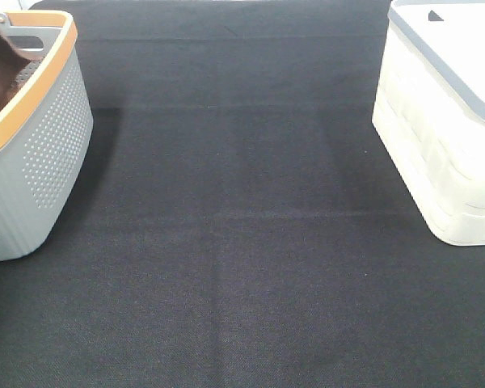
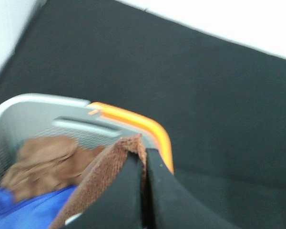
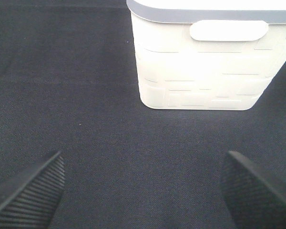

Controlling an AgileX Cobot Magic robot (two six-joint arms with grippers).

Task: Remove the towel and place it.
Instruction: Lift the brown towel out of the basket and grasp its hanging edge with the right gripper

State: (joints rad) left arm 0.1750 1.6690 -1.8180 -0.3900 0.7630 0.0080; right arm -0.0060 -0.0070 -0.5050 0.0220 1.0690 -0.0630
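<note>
- Towel (image 2: 109, 167): the rust-brown cloth hangs from the left gripper (image 2: 144, 157), with a fold of its fuzzy edge pinched at the tip. The rest drapes down towards the inside of the grey basket (image 2: 38, 102).
- The two black fingers (image 2: 124, 195) of the left gripper are pressed together on the towel, with only a thin dark seam between them.
- The pinched edge sits just beside the basket's orange rim (image 2: 138, 119), at the corner where the orange meets the grey wall.
- A small white patch shows at the towel's lower edge in the left wrist view; it is too blurred to identify.
- Inside the basket, a bunched brown cloth (image 2: 43, 162) lies against the perforated wall, with blue fabric (image 2: 28, 210) next to it.
- In the high view the grey basket (image 1: 40, 153) stands at the left edge of the black table cover (image 1: 242, 242). Dark brown cloth shows over its orange rim (image 1: 32, 89); I cannot tell which cloth it is.
- A white bin (image 1: 444, 162) with a grey rim stands at the right edge, well apart from the basket.
- The right gripper (image 3: 143, 160) has its ribbed fingers spread wide with nothing between them, above the table cover and facing the white bin (image 3: 200, 71).
</note>
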